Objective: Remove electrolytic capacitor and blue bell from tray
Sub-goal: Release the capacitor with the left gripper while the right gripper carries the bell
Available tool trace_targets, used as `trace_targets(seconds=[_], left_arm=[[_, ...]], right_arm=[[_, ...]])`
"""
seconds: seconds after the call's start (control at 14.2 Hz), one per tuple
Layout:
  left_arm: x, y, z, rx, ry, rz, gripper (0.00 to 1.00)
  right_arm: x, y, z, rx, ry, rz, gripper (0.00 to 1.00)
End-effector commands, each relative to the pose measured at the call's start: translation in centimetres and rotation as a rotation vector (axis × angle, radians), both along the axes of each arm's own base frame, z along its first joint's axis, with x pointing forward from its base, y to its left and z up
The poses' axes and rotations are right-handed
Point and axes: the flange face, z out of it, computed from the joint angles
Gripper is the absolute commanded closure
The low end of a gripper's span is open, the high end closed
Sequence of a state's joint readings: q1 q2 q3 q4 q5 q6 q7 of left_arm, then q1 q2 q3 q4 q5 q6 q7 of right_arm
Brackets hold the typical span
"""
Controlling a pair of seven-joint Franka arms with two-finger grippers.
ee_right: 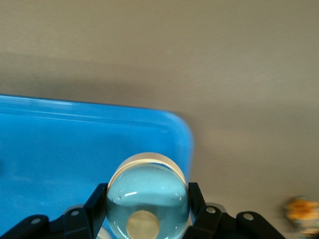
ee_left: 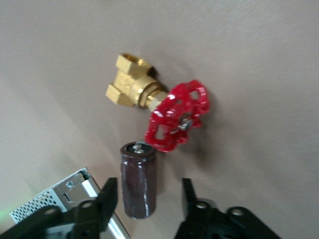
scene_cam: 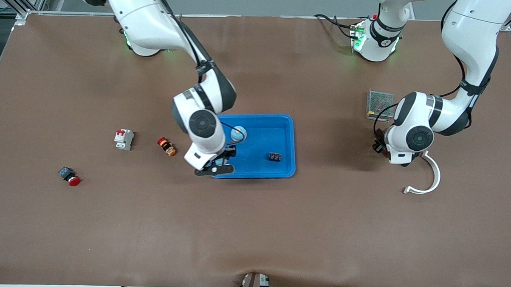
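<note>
A dark brown capacitor [ee_left: 138,181] lies on the brown table between the fingers of my left gripper [ee_left: 149,194], which is open. One finger stands close beside it and the other is well clear of it. My left hand hangs low over the table near the left arm's end, and in the front view its wrist hides the fingers. My right gripper [scene_cam: 219,162] is shut on the bell [ee_right: 148,196], a shiny round dome, just above the blue tray [scene_cam: 287,138], over the corner nearest the camera toward the right arm's end.
A brass valve with a red handwheel [ee_left: 177,117] lies beside the capacitor. Close by are a metal mesh box [scene_cam: 380,103] and a white curved piece [scene_cam: 428,181]. A small black block [scene_cam: 275,157] sits in the tray. A white breaker [scene_cam: 124,139], an orange button [scene_cam: 167,147] and a red pushbutton [scene_cam: 70,176] lie toward the right arm's end.
</note>
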State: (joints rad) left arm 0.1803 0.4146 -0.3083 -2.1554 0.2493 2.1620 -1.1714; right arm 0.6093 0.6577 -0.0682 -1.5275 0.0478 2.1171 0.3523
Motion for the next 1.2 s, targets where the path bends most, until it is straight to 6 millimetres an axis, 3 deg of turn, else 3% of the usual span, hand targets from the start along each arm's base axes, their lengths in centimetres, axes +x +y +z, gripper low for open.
trace_targets(seconds=[0.0,0.28,0.42,0.71,0.85,1.13], left_arm=[[1.2,-1.8,2.4,-0.026,-0.018,0.025,0.00],[4.6,-7.2,8.2,-0.073,-0.056,0.079,0.00],[5.2,-10.5,9.9,-0.084,-0.081,0.099,0.00],[6.0,-19.5,10.2,-0.103,-0.101,0.225,0.02],[6.0,-23.7,10.0,-0.089,-0.116,0.304,0.11],[4.8,-29.5,8.1,-0.083,-0.121,0.393,0.21]], right_arm=[[1.7,-5.4,3.7,0.020,0.037,0.094,0.54],[4.4,-14.1,6.8,0.040,0.072,0.259,0.54],[5.1,-18.6,7.3,0.051,0.092,0.307,0.54],[5.7,-26.8,6.7,0.081,0.112,0.434,0.54],[6.0,-31.4,6.4,0.099,0.115,0.494,0.54],[6.2,-39.9,5.9,0.133,0.110,0.613,0.54]])
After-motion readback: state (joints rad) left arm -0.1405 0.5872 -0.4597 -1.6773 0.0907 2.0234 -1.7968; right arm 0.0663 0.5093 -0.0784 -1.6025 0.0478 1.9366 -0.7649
